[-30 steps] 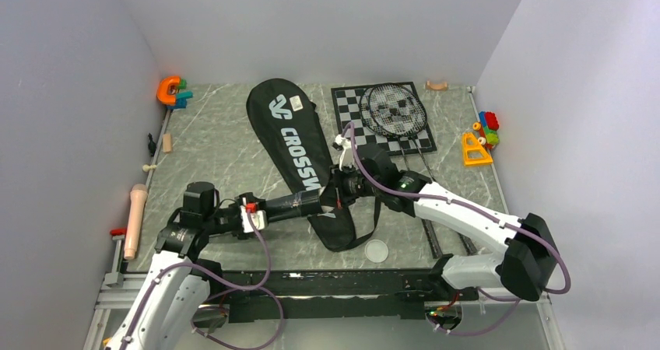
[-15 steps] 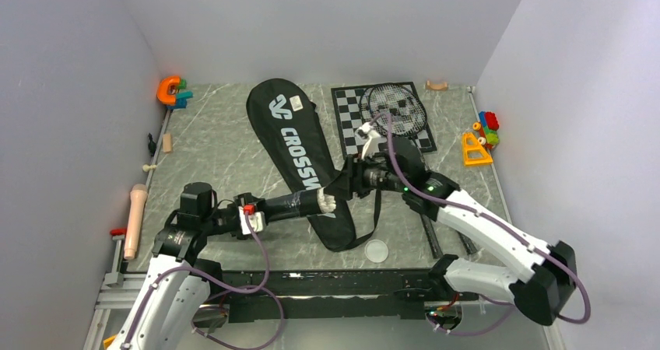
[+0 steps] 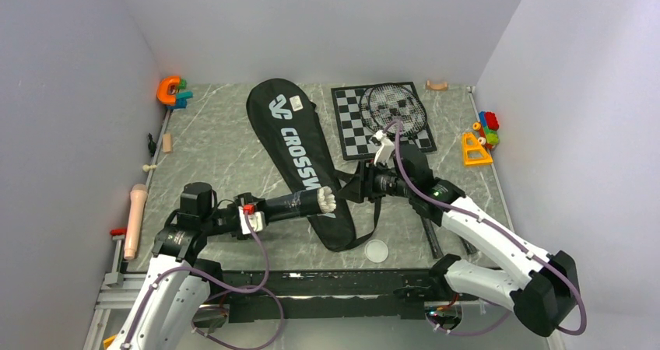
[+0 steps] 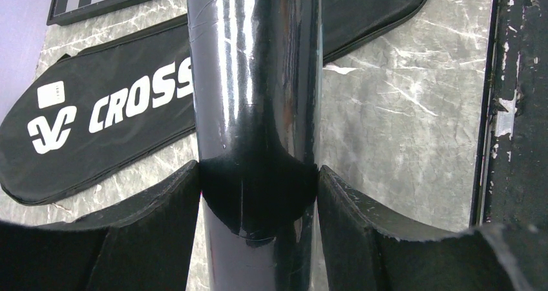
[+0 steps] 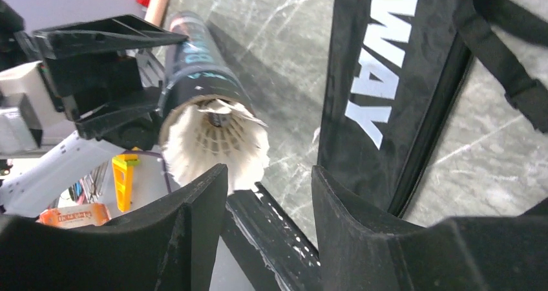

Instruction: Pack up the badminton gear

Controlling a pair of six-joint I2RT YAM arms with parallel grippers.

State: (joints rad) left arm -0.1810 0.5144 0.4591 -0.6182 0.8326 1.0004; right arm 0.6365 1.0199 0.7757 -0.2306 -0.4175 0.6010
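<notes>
Grey marbled worktop (image 3: 226,155) from above: the left claw (image 3: 268,208) holds the long dark tube (image 3: 300,203) level over the racket bag (image 3: 284,132). Left wrist: its jaws pinch the tube's sides. Right wrist: the right claw (image 5: 268,174) gapes empty just off a shuttlecock (image 5: 216,142) seated in the tube's mouth. Loading isn't done, as the shuttlecock still sticks out; pushing it in likely follows.
</notes>
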